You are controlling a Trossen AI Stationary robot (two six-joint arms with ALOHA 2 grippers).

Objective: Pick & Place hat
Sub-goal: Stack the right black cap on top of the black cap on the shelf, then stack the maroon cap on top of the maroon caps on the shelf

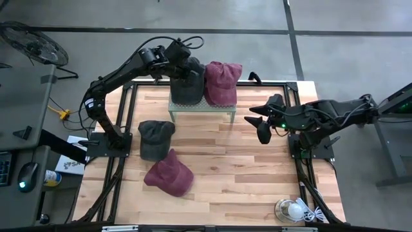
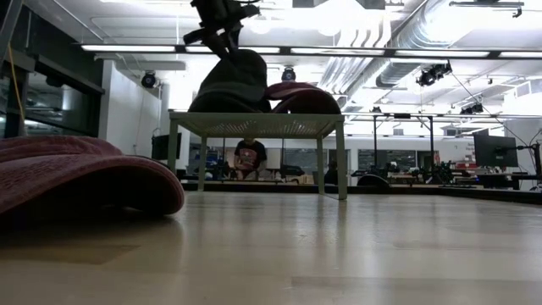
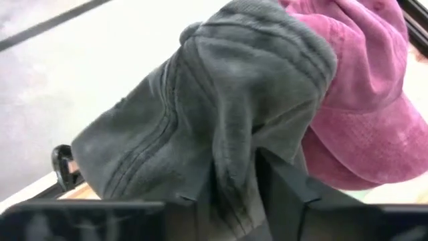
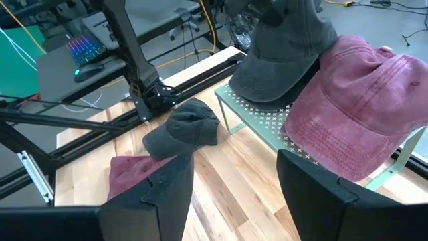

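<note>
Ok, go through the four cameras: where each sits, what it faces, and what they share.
High: overhead, straight down; both arms, the left gripper on the grey hat on the green stand.
Low: table height, looking level at the stand; left gripper above.
Left wrist: own fingers pinching grey hat fabric.
Right wrist: right gripper open, facing the stand.
Shared: grey hat beside the maroon hat.

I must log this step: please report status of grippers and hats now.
Left gripper over the stand, fingers around grey hat fabric. Right gripper open, waiting beside the stand. Two hats on stand, two on table. Nothing in the way.
</note>
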